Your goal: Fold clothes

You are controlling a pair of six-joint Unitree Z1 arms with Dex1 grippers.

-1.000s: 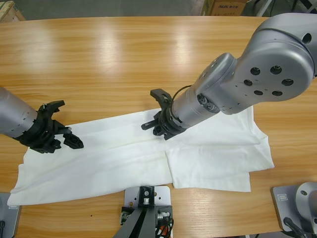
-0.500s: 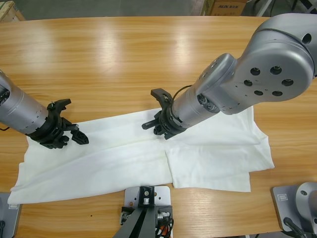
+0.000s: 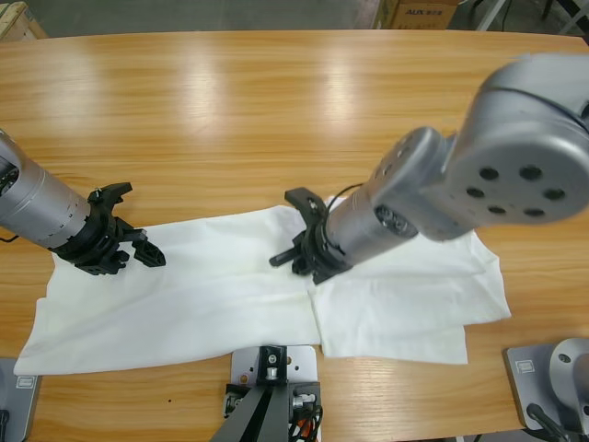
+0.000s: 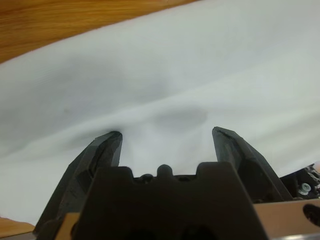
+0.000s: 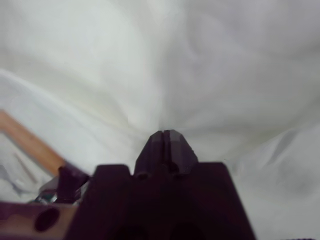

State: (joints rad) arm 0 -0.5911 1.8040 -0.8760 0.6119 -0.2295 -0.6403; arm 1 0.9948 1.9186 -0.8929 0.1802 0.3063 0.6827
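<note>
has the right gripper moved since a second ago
Yes. In the high view the right gripper, shut on the T-shirt, has shifted toward the table's near edge, dragging the pinched cloth with it.

A lab or workshop is showing here — a long wooden surface (image 3: 230,101), cardboard boxes (image 3: 419,13) sitting on grey floor behind.

The silver-grey left arm is reaching in low from the left edge with its black two-jawed left gripper (image 3: 147,253) spread apart, while the silver-grey right arm is angling down from the far right, its black right gripper (image 3: 296,264) pinched together.
</note>
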